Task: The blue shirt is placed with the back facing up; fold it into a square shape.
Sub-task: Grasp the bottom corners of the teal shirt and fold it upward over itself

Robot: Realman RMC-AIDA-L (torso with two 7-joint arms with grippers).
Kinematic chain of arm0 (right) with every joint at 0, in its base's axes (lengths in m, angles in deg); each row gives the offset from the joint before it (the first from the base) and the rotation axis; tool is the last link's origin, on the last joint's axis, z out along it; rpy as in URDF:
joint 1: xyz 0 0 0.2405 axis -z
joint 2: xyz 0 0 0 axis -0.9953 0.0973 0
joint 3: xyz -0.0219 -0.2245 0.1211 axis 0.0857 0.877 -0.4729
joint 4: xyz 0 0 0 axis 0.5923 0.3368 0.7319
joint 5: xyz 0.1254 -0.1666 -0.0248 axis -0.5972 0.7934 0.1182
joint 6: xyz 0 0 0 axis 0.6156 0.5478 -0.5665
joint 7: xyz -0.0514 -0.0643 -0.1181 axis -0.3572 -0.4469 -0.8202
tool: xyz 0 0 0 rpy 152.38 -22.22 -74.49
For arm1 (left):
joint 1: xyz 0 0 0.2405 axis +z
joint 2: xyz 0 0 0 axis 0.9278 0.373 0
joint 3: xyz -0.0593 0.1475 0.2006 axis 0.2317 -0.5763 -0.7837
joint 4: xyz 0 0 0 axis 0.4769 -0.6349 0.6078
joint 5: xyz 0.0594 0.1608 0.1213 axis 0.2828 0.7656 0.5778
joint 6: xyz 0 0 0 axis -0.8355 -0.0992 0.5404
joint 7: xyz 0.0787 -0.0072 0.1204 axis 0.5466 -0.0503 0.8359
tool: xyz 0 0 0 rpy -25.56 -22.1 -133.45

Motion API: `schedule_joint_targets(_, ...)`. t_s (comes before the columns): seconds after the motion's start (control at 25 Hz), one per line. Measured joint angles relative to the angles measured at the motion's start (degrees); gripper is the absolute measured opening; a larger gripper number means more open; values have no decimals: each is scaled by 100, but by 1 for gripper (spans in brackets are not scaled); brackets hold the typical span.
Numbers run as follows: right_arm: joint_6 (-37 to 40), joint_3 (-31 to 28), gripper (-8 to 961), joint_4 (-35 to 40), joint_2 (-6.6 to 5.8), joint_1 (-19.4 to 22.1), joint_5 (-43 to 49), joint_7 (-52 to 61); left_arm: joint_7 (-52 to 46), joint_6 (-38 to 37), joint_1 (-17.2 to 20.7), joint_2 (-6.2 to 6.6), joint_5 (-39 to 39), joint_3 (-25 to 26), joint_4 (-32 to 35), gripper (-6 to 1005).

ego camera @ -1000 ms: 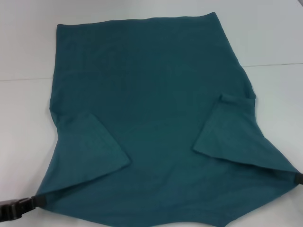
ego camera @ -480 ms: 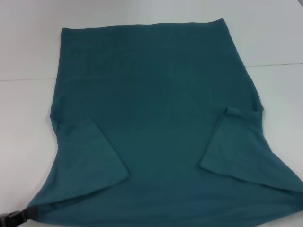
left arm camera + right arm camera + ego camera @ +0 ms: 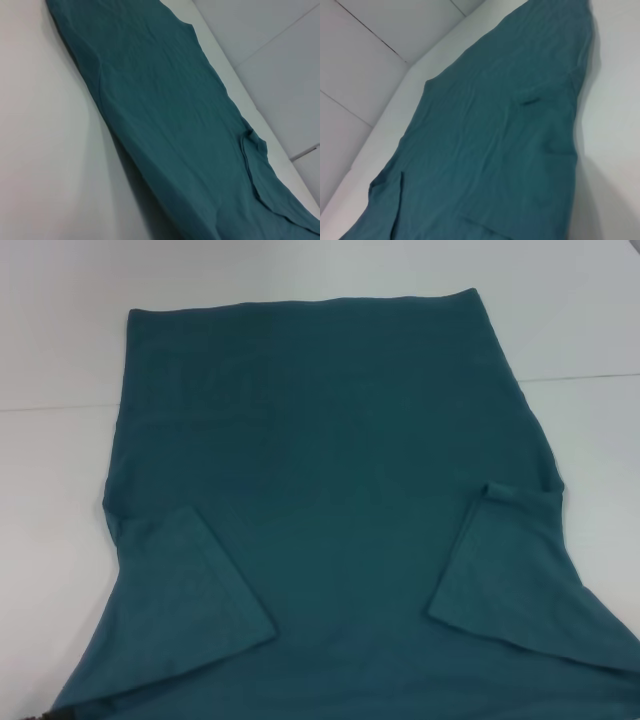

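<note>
Evidently the blue shirt (image 3: 330, 490) lies back-up on the tabletop (image 3: 60, 340), sleeves tucked inward to square it, with both end effectors' grips closed on its hem.

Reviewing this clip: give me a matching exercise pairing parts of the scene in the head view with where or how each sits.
Column one:
1. blue shirt
2. left sleeve
3. right sleeve
4. table

Column two:
A. folded inward on the shirt's right side
B. white, bare around the cloth
C. spread out, plain side up
D. folded inward on the shirt's left side

Pairs: 1-C, 2-D, 3-A, 4-B
</note>
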Motion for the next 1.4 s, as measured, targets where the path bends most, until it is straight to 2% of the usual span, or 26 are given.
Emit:
schedule_joint_targets(0.36, 45, -168, 20, -49, -5, 47, -9, -6, 9, -178, 64, 55, 8, 159, 99, 12)
schedule_joint_targets(0.48, 21, -309, 20, -57, -6, -56, -29, -12, 10, -166, -87, 109, -26, 232, 95, 12)
schedule_joint_targets(0.64, -48, -594, 20, -94, -11, -351, -46, -8, -28, 88, -522, 207, -68, 239, -57, 13)
schedule_joint_targets(0.84, -433, -716, 20, -184, -63, -955, -50, 95, -83, 664, -1227, 405, -156, 231, -590, 13)
schedule_joint_targets(1.04, -1280, -692, 20, -392, -131, -1780, -52, 221, -116, 1721, -2009, 553, -385, 232, -1047, 12)
schedule_joint_targets(1.24, -2350, -657, 20, -682, -208, -2567, -55, 125, -69, 2758, -2538, 610, -721, 190, -1327, 12)
schedule_joint_targets(1.28, -2617, -640, 20, -766, -224, -2714, -66, 80, 84, 3232, -2727, 600, -871, 173, -1432, 12)
schedule_joint_targets(1.4, -3388, -547, 21, -1049, -250, -3096, -169, -95, 311, 3609, -2899, 591, -989, 141, -1602, 13)
